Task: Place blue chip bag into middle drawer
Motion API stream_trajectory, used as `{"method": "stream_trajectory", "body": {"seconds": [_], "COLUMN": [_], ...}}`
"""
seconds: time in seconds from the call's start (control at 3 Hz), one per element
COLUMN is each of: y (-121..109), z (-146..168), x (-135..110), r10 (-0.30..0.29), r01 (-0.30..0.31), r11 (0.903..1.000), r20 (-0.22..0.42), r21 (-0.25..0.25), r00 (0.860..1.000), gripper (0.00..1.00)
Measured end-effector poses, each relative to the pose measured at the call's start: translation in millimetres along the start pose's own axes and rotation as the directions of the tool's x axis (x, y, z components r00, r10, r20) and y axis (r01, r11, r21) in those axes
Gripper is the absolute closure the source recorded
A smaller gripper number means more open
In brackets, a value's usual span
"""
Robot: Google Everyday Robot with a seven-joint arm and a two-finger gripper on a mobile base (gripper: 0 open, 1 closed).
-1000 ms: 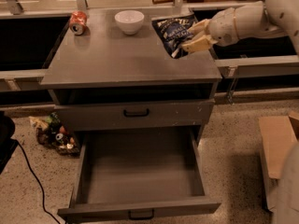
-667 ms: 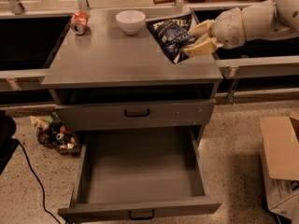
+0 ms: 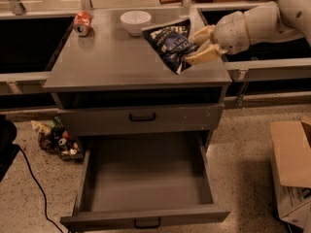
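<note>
Grasp done | my gripper [image 3: 196,45] pinches blue chip bag [image 3: 170,43], upper right | middle drawer [image 3: 146,176] stands open and bare, lower centre | carry-down and release not yet done.

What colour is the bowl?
The bowl is white, camera view; the hand holds the blue chip bag beside it.

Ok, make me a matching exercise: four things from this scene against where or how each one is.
Things: 1 chip bag; 2 can; 3 bowl; 4 lower drawer.
Places: A back left corner of the cabinet top; B pulled open; C gripped by the end effector at the cabinet top's right side; D back middle of the cabinet top.
Pairs: 1-C, 2-A, 3-D, 4-B.
</note>
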State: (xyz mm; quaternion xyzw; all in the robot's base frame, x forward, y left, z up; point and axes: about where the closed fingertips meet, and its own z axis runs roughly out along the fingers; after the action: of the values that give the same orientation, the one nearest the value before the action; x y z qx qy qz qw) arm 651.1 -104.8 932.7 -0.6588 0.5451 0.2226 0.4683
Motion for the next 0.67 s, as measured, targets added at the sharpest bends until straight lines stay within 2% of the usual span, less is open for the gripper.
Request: {"method": "stream_trajectory", "body": {"seconds": [0.33, 0.67], "y": [50.0, 99.6], "z": [26.0, 47.7], "x": [-27.7, -40.0], "r10": [-0.095, -0.132], "r01": [0.100, 0.138], "r11": [0.9828, 0.9495], "r20": [0.037, 0.042], "r21": [-0.155, -0.282], "r00": [0.995, 0.990], "gripper": [1.00, 1.00]}}
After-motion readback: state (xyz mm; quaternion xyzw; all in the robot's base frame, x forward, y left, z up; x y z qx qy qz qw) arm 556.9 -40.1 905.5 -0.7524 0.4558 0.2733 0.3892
